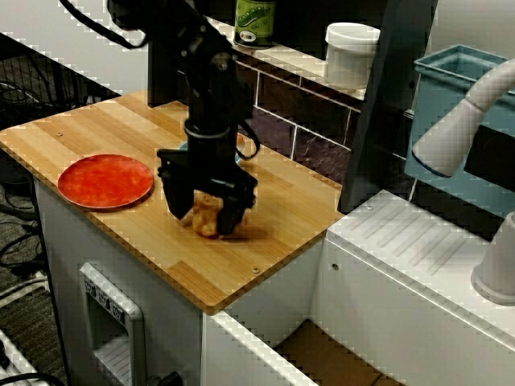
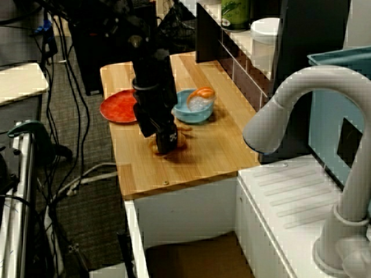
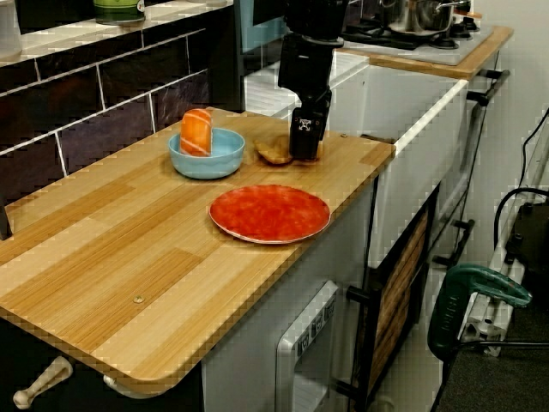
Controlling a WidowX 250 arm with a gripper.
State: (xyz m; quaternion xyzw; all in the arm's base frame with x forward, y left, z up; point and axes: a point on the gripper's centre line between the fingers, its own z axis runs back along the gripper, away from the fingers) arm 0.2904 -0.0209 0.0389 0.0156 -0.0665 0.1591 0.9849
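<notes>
In the front view my black gripper [image 1: 206, 215] reaches straight down to the wooden counter [image 1: 96, 133]. Its two fingers [image 1: 176, 201] stand on either side of a tan bread-like piece [image 1: 206, 219] and are open. The piece rests on the counter. In the side view the gripper [image 2: 165, 142] hides most of it. In the view from the counter's end the bread piece [image 3: 274, 153] sticks out to the left of the gripper [image 3: 305, 142]. Just behind it is a blue bowl [image 3: 206, 155] holding an orange-and-white sushi piece [image 3: 196, 131].
A red plate [image 1: 105, 181] lies on the counter to the left of the gripper, also in the side view as the plate [image 2: 117, 108]. A tiled back wall with a shelf holds a green can [image 1: 254, 20] and a white jar [image 1: 351, 52]. A white faucet [image 2: 301, 98] stands over the sink at the right.
</notes>
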